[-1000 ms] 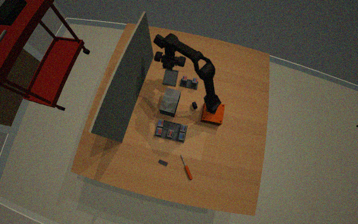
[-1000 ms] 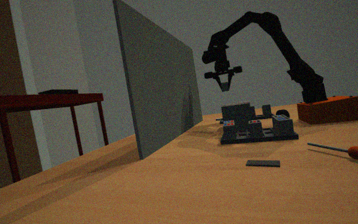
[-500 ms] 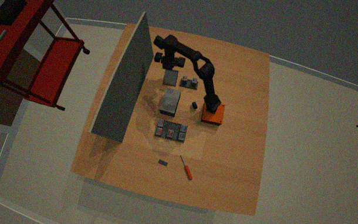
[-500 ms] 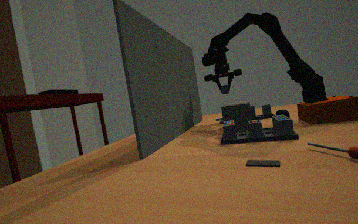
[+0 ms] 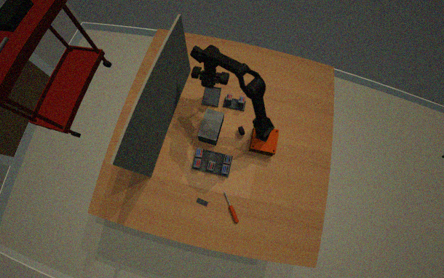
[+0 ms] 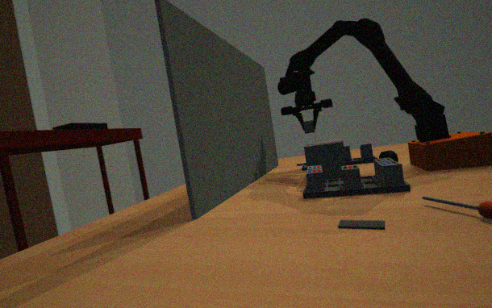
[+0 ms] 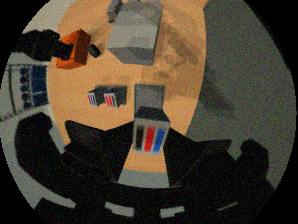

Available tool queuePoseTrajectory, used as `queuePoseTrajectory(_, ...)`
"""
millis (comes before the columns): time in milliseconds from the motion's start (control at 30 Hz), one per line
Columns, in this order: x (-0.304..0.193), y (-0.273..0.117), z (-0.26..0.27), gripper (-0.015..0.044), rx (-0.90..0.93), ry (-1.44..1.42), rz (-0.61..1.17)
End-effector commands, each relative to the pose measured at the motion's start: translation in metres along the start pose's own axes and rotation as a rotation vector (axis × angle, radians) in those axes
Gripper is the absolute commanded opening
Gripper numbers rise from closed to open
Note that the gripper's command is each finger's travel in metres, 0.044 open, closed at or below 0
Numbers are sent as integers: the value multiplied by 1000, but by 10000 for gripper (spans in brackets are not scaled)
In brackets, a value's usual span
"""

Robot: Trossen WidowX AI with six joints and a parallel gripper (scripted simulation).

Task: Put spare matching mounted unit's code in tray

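Note:
My gripper (image 5: 208,84) (image 6: 309,129) (image 7: 149,124) is shut on a grey block (image 7: 151,131) whose label shows black, red and blue stripes. It holds the block in the air, over or near the near edge of the flat grey tray (image 5: 212,97) (image 7: 149,94). A small dark rack (image 5: 234,106) beside the tray bears two blocks with striped labels. A larger dark board (image 5: 212,156) (image 6: 355,194) bears several labelled blocks. Which of these is the mounted unit, and its back code, I cannot tell.
A large grey box (image 5: 211,125) (image 7: 135,30) stands between tray and board. A tall grey panel (image 5: 156,98) (image 6: 218,101) rises beside them. A black knob (image 5: 241,130) (image 6: 388,156) lies near the arm's base. A screwdriver (image 5: 234,214) and a small dark plate (image 5: 202,201) (image 6: 361,225) lie beyond the board.

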State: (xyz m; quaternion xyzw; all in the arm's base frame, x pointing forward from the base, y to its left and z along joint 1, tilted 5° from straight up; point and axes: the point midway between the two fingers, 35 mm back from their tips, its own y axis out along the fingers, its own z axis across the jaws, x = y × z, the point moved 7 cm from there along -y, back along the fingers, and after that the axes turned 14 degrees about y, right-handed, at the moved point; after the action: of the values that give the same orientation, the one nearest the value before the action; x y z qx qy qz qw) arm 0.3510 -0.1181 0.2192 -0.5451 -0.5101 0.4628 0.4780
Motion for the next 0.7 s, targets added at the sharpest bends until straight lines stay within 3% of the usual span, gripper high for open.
queuePoseTrajectory(0, 0, 5, -1, 0, 0, -4, -5)
queuePoseTrajectory(667, 0, 23, -2, 0, 0, -4, -5)
